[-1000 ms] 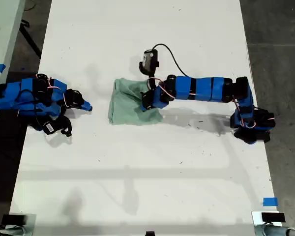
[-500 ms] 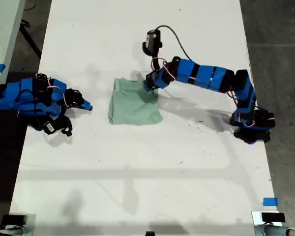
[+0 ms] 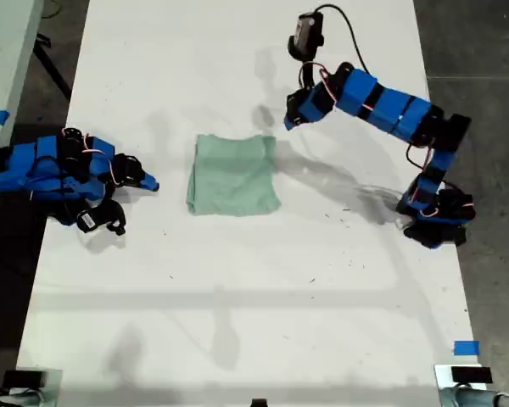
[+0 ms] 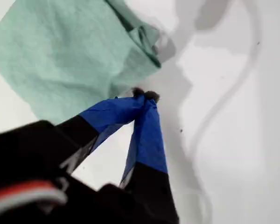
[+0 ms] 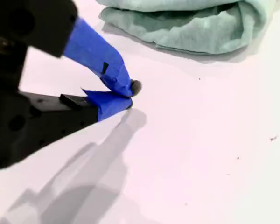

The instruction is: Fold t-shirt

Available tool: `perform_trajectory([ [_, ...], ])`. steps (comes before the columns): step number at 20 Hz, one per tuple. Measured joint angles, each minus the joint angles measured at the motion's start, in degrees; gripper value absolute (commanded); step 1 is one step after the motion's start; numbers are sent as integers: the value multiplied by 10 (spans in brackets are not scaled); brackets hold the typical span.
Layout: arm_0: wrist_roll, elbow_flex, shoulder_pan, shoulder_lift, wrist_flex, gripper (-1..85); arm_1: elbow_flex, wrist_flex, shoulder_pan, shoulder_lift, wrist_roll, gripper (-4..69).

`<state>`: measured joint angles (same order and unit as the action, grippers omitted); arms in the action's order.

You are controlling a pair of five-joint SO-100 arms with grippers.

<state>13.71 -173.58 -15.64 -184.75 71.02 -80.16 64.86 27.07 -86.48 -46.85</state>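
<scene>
Now the folded t-shirt (image 3: 233, 175) lies on the tabletop (image 3: 322, 297); my first gripper (image 3: 287, 124) and my second gripper (image 3: 153, 183) are both closed, holding nothing.

Bench (image 3: 237, 322): long white top, faintly speckled with small dark marks, running from the 12 o'clock edge of the exterior view to its 6 o'clock edge.

On it:
- T-shirt (image 3: 233, 174), pale mint green, folded to a rough square, lying flat near the centre, slightly toward 11 o'clock.
- Strip of blue tape (image 3: 466, 348) at about 4 o'clock, close to the bench's edge.

Grey shadows of the arms fall across the white surface.
</scene>
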Motion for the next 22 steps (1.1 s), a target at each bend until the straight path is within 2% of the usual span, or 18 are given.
perform_trajectory([
  [4,0,-3,-4,-65,36,1,-315,-7,-83,-299,148,-6],
  [9,0,-3,-3,-82,37,22,-671,-78,-202,-546,381,-6],
  [12,0,-3,-3,-105,55,61,-824,-103,-235,-673,494,-7],
  [14,0,-3,-3,-110,57,57,-911,-91,-256,-784,563,-6],
  [15,0,-3,-3,-110,57,56,-948,-56,-257,-859,599,-6],
  [16,0,-3,-3,-110,57,57,-958,-11,-255,-941,598,-6],
  [18,0,-3,-3,-110,57,57,-963,25,-251,-1009,597,-2],
  [20,0,-3,12,-110,57,57,-964,27,-248,-1041,614,49],
  [22,0,-3,46,-110,64,57,-965,28,-244,-1071,644,54],
])
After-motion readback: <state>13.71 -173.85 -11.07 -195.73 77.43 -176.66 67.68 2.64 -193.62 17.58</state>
